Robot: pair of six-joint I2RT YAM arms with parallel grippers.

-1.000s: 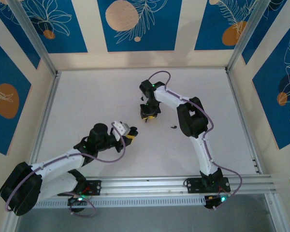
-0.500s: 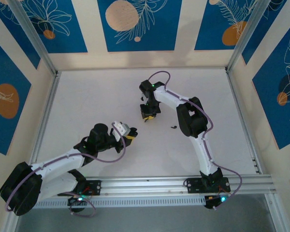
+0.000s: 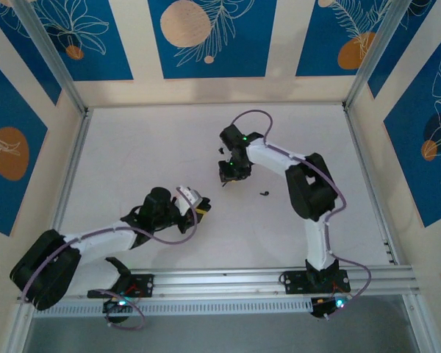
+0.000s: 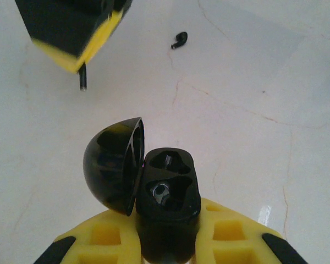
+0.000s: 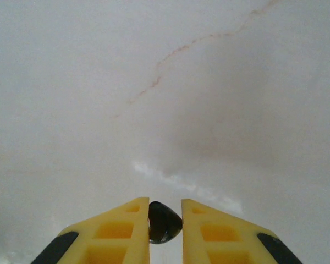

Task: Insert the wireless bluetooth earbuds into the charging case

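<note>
Right gripper (image 5: 165, 212) pinches 1 black earbud (image 5: 165, 225).

A white table (image 3: 132, 147) with faint reddish hairline veins (image 5: 157, 69) stands inside cream walls (image 3: 136, 88); blue panels (image 3: 206, 51) bear white leaf outlines and orange discs (image 3: 9, 153); slanted metal posts (image 3: 50, 55) mark the corners; a metal rail (image 3: 228, 283) edges the near side; light soft, even.

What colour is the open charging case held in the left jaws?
Glossy black; the charging case shows best in the left wrist view.
</note>
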